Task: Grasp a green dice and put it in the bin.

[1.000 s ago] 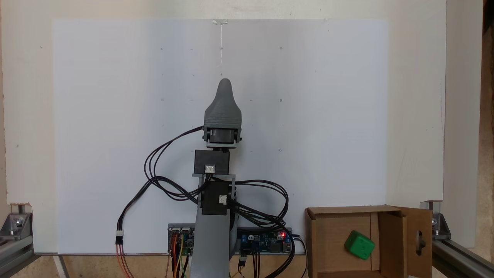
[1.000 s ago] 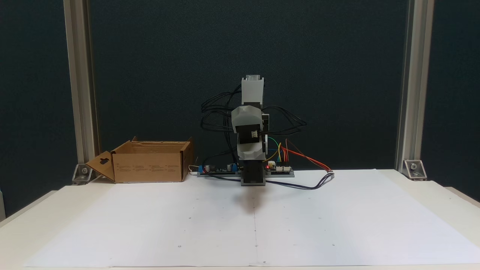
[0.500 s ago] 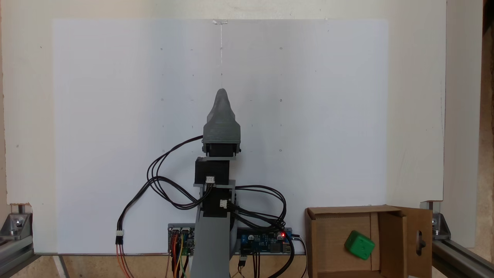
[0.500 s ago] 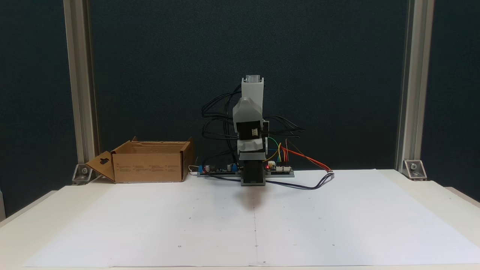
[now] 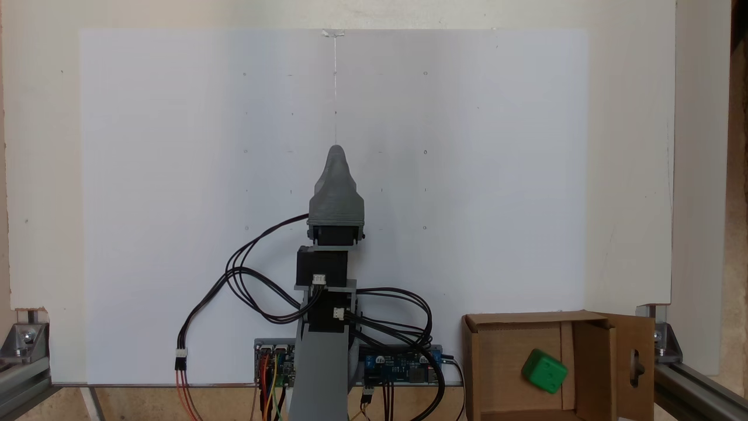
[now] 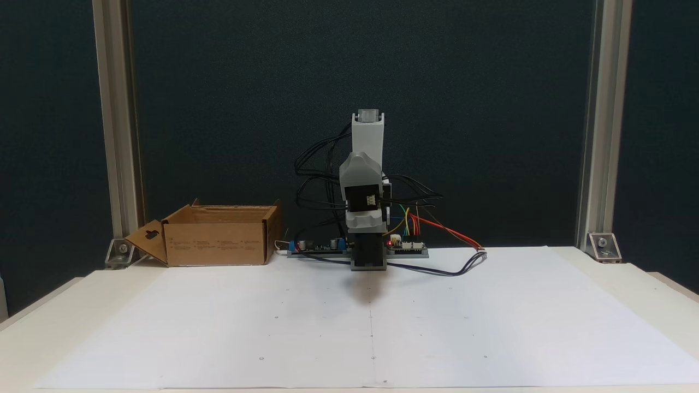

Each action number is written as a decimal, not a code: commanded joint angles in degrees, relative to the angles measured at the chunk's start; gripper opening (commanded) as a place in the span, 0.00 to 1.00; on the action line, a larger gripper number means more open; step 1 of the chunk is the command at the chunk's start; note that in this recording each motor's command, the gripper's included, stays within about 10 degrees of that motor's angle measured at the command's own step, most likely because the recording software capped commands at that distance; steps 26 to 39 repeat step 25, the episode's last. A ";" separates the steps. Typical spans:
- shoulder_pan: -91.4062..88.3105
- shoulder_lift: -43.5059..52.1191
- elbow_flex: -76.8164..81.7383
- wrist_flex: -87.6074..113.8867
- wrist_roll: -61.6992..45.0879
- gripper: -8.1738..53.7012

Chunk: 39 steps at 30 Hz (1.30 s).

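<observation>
The green dice (image 5: 544, 371) lies inside the bin (image 5: 485, 356), tilted on the cardboard floor toward the right-hand wall as the view from above shows it, with a pipped face turned up. The bin is a brown corrugated box with its flaps standing open; one flap, with a keyhole-shaped cutout (image 6: 151, 236), splays outward, and from the front the box (image 6: 215, 243) sits at the back left of the table, beside the electronics board (image 5: 397, 362) at the arm's base. Well apart from the box, the gripper (image 5: 335, 153) points out over the middle of the white paper sheet (image 5: 467, 146), carrying nothing. Its grey shell covers the jaws from above, and from the front the arm (image 6: 365, 188) is folded up so that one jaw hides the other, so I cannot tell whether they are spread or pressed together. Black cables (image 5: 245, 275) loop off the wrist to the left in the view from above. To my eye the drop is done and the arm is tucking back toward its rest pose. I'd say nothing more is called for than settling there, clear of the box.
</observation>
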 commanded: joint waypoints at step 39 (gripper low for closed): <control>-0.18 6.06 1.32 -3.78 1.67 0.85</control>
